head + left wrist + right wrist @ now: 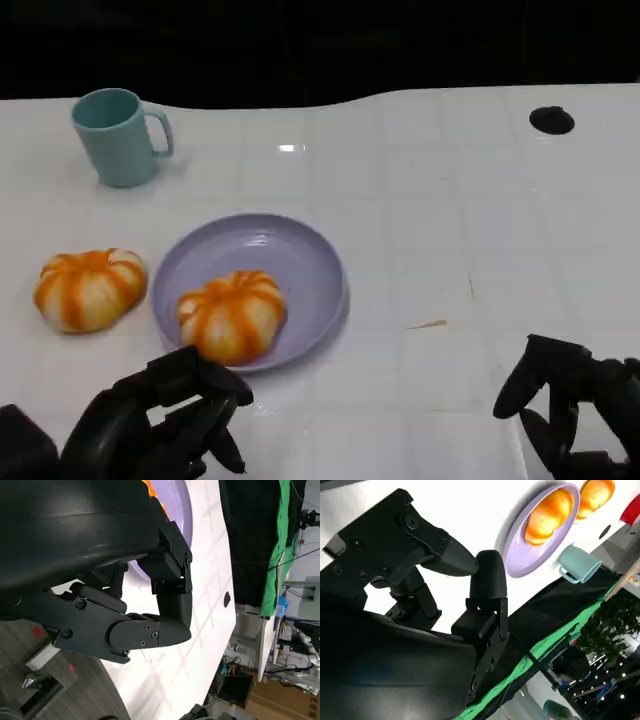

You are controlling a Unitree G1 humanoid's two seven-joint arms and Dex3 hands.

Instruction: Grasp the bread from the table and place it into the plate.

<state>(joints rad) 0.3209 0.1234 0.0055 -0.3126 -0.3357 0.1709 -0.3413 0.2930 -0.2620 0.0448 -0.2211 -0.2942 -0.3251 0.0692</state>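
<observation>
Hovering just short of the plate (pixel 315 262), the left hand (pixel 160 420) holds nothing, fingers loosely curled, seemingly apart; the right hand (pixel 570 405) likewise grips nothing.

The left hand (pixel 165 420) hung low at the near edge of the worktop (pixel 470 220), its black fingers (pixel 205 378) curled inward and forward with nothing between them. The left wrist view showed those fingers (pixel 172 610) bent in under the rounded shell, empty. The right hand (pixel 570 410) sat at the near right, its fingers (pixel 525 375) also curled in and holding nothing; in the right wrist view one finger (pixel 489 580) folded down beside the shell. The two hands were well apart.
</observation>
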